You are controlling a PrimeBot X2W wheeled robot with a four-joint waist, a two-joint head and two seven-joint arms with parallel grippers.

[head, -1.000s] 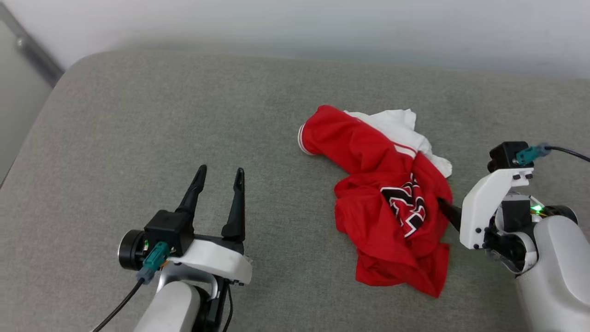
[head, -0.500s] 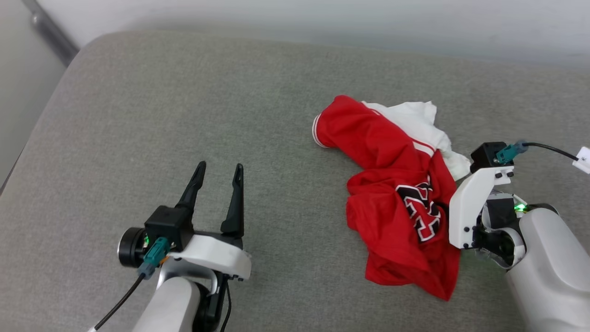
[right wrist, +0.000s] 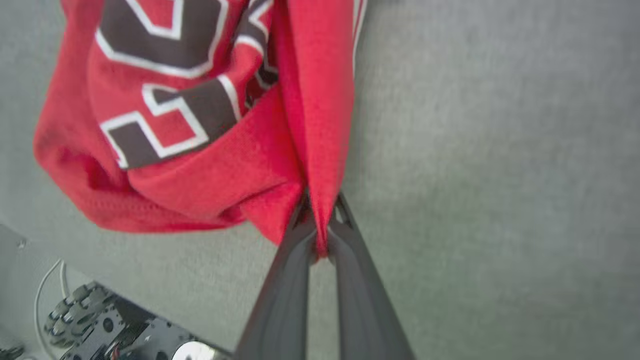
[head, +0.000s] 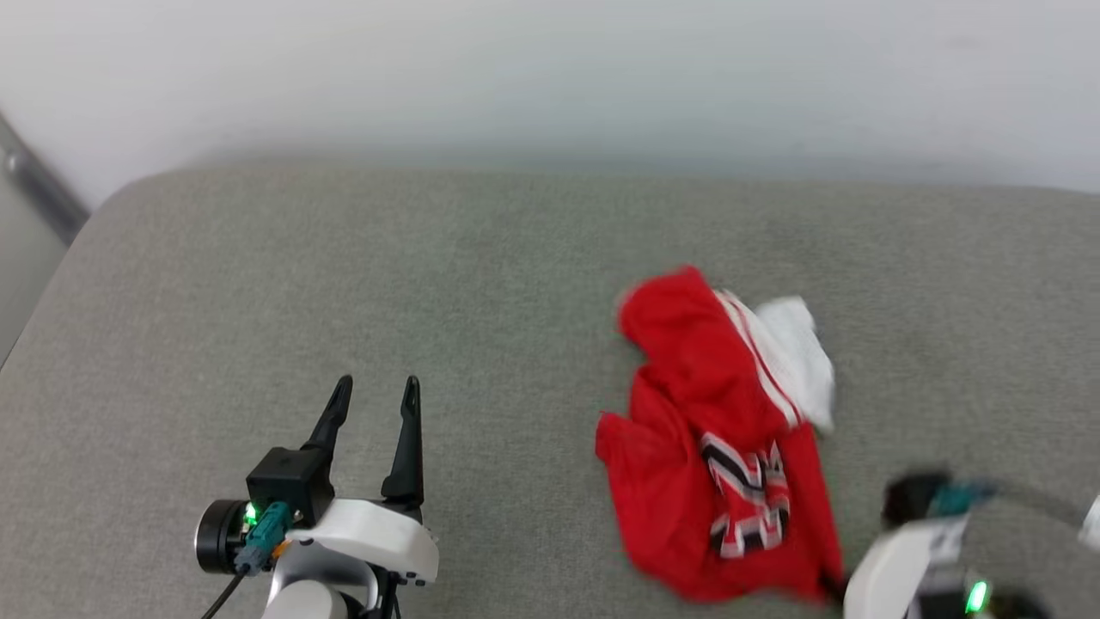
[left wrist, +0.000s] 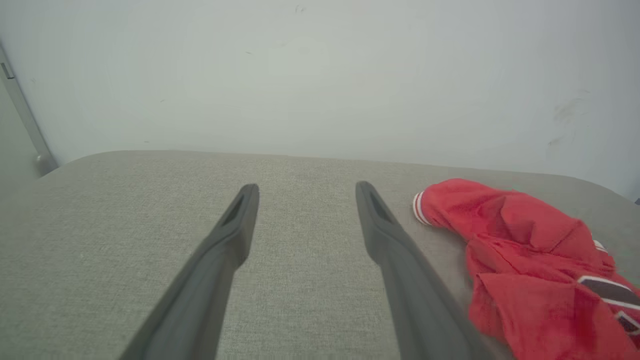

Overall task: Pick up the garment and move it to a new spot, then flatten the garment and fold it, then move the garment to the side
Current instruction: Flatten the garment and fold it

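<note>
Looks down on a grey fabric cushion [head: 344,284] with rounded corners, set against a pale wall [head: 550,69]. Finds a crumpled red shirt [head: 696,404], white sleeve and black print showing, towards the cushion's right front edge, one fold pinched between the closed right gripper [right wrist: 322,212]. Shows the left gripper [head: 378,387] spread wide and empty above the left front part.
</note>
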